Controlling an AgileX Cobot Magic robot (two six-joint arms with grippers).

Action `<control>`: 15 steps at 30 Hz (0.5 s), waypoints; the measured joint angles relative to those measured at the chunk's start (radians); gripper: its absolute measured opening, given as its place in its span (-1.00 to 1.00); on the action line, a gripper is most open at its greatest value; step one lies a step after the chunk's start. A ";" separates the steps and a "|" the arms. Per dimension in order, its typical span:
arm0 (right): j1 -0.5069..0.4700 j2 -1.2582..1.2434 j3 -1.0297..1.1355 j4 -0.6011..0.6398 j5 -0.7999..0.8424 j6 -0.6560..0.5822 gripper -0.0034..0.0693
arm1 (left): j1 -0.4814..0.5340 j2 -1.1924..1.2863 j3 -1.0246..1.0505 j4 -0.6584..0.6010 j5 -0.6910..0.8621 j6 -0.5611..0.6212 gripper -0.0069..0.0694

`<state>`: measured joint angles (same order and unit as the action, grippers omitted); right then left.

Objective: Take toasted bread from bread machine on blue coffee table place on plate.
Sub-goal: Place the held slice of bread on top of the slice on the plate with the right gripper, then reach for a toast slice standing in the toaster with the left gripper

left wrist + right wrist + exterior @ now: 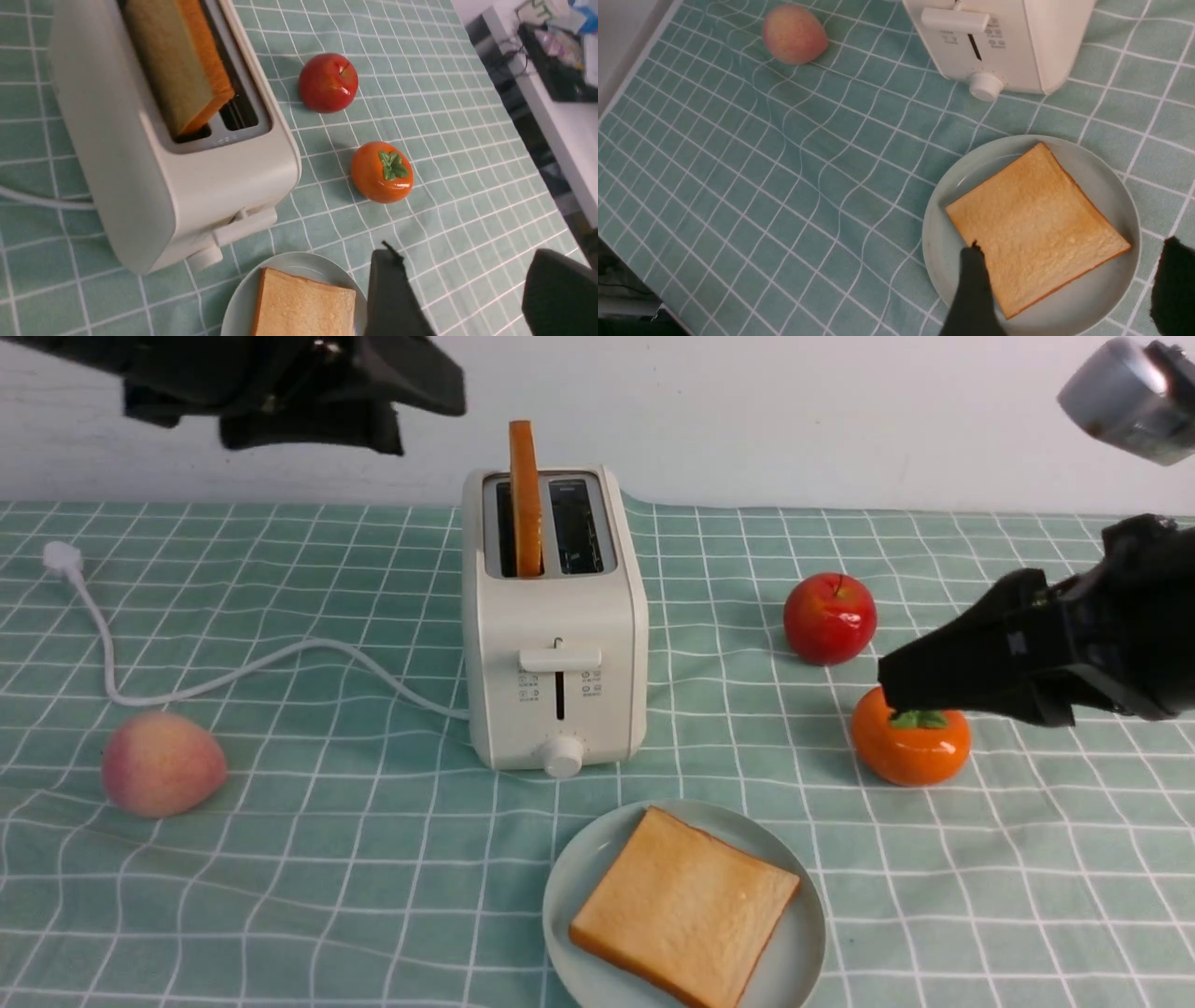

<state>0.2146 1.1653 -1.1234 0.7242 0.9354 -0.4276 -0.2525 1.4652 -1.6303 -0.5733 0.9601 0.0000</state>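
Two slices matter here. One slice of toast (684, 905) lies flat on the plate (810, 943) at the table's (280, 896) near edge. The other slice (525, 495) stands upright in the left slot of the toaster (555, 691), mid-table toward the far edge.

The likely trouble is a jaw catching the slot rim or shoving the thin slice sideways, which could jam it or drag the toaster. A pinch on the crust alone may slip. Set on the occupied plate, the second slice could slide off the first and over the rim.

The left gripper (467, 280) hangs above and left of the toaster, well apart from the standing slice, jaws spread and empty. The right gripper (1073, 252) is also wide and empty. It hovers near the persimmon (910, 747), up and right of the plated slice.
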 joint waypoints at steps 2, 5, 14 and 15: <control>0.000 -0.014 0.000 0.000 0.003 0.000 0.41 | -0.067 0.096 -0.108 0.107 0.010 -0.038 0.17; 0.000 -0.016 0.000 0.000 0.008 0.000 0.41 | -0.122 0.168 -0.194 0.239 0.015 -0.125 0.17; 0.000 -0.016 0.000 0.000 0.037 0.000 0.41 | -0.210 0.522 -0.509 0.732 0.020 -0.512 0.17; 0.000 -0.016 0.000 0.000 0.037 0.000 0.41 | -0.210 0.545 -0.516 0.738 0.009 -0.513 0.17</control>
<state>0.2146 1.1491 -1.1234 0.7242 0.9727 -0.4276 -0.4623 2.0102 -2.1458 0.1642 0.9694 -0.5126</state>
